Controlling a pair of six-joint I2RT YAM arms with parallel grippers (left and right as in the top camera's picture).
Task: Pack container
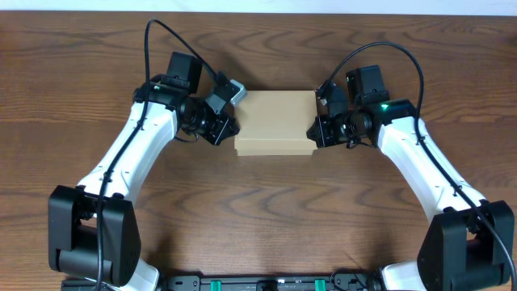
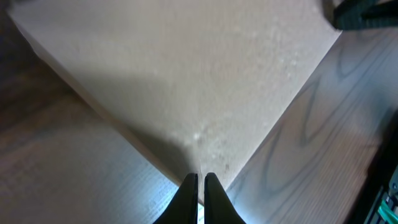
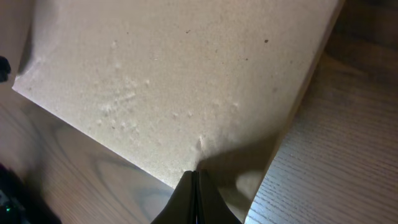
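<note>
Container [image 1: 275,123] mid-table [image 1: 81,48], a bit toward the far side, flap lid down and flat, nothing lying on or beside it. Left gripper [image 1: 229,128] at its left edge, right gripper [image 1: 316,129] at its right edge, both pressed together and pinching nothing, tips at lid level. Looks like the closing step: holding or pressing the flap flush from both ends. Contents hidden, so can't confirm packing is done. Next: needs even downward pressure from both sides without skidding the box, then a straight lift clear of the lid. From overhead: layout and near-mirror pose of both arms, but tips masked by the wrists. From the left wrist: fingertips [image 2: 188,198] right at a lid corner, hairline slit between them, nothing in it. From the right wrist: tips fully together just inside the lid edge, small dimple in the cardboard just ahead, so contact plausible but not certain.
</note>
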